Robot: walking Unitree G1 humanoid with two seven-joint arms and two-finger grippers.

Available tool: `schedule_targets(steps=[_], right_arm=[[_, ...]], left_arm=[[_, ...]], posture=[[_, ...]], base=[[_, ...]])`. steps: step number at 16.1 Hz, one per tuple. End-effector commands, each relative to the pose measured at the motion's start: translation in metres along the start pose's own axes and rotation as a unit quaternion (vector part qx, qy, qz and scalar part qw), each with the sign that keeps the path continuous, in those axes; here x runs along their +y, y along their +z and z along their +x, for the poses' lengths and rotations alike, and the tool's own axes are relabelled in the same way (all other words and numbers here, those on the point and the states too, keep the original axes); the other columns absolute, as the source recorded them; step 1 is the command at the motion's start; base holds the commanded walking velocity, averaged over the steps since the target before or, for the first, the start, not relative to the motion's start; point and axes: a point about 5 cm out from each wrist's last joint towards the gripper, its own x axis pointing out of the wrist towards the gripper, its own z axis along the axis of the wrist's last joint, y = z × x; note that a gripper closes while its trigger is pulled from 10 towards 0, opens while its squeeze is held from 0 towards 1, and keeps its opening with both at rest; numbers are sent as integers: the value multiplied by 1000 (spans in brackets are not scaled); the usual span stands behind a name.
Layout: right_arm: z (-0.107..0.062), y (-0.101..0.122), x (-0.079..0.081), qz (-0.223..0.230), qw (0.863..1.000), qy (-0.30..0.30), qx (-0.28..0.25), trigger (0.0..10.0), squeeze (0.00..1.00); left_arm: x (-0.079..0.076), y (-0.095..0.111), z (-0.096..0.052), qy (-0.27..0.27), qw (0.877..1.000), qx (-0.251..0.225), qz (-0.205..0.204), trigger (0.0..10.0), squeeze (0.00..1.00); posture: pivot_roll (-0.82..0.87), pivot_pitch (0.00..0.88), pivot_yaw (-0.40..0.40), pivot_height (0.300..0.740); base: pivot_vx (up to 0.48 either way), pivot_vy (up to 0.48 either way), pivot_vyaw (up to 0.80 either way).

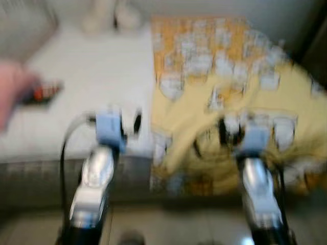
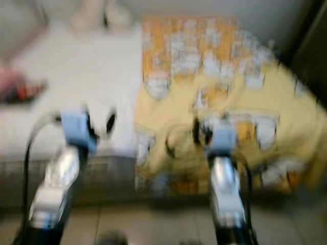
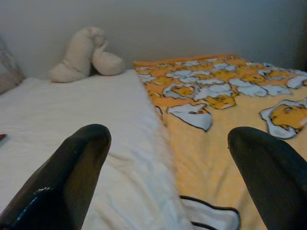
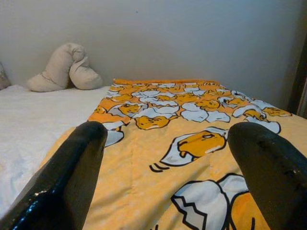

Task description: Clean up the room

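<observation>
Left eye view: blurred, two arms raised over a bed.
A pinkish shape at the frame edge and a small dark-red object (image 1: 43, 93) stay unreadable. The left gripper (image 3: 168, 158) and right gripper (image 4: 165, 158) hover with fingers spread, empty, above the white sheet (image 3: 72, 110) and the rumpled yellow egg-patterned blanket (image 4: 192, 124); a beige plush pillow (image 3: 84, 52) lies at the wall.
</observation>
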Motion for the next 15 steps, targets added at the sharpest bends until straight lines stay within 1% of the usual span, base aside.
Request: schedule_targets(steps=[1,3,6,8,9,13,15], right_arm=[[2,-7,-1,4,1000,9,22,10000,0],[9,-8,0,14,999,12,37,10000,0],[11,-12,-5,9,999,7,53,10000,0],[12,-16,-3,2,998,16,64,10000,0],[12,-16,-1,8,998,15,63,10000,0],[17,-16,2,-1,997,26,68,10000,0],[25,-15,5,-1,997,33,67,10000,0]], left_arm=[[-7,7,8,-5,1000,-14,5,10000,0],[-8,7,11,-3,1000,-14,-5,10000,0],[-7,4,11,3,1000,-11,-4,10000,0],[-8,2,12,2,1000,-7,-3,10000,0],[-9,1,12,3,1000,-6,-4,10000,0],[-11,1,12,3,1000,-6,-15,10000,0],[-10,1,12,6,1000,-7,-19,10000,0]], posture=[[-11,0,34,740],[-10,0,27,740],[-5,0,22,740],[-5,0,19,740],[-7,0,15,740],[-5,0,13,740],[-2,0,13,740]], base=[[480,0,0],[472,0,0],[475,0,677],[480,0,659],[480,0,0],[480,0,0],[480,0,0]])
